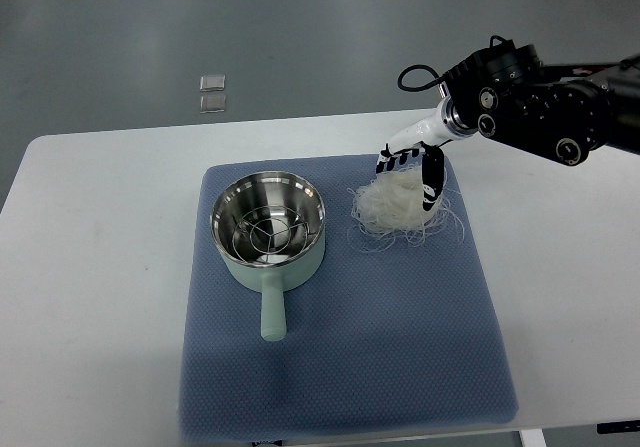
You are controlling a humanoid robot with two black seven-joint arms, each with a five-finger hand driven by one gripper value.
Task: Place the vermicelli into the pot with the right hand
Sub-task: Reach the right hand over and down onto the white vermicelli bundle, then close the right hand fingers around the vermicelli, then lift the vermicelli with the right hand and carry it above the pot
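The tangled nest of white, translucent vermicelli (400,207) lies on the blue textured mat (340,367) on the white worktop (90,267), just right of the pale green, steel-lined pot with a stub handle (268,237). The right hand (412,172) is just above the nest, fingers open over the strands. Step in hand: grasping. Next: lift clear, carry left over the pot, release.

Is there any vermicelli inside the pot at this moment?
No, the pot holds only its metal rack; the vermicelli lies on the mat beside it.
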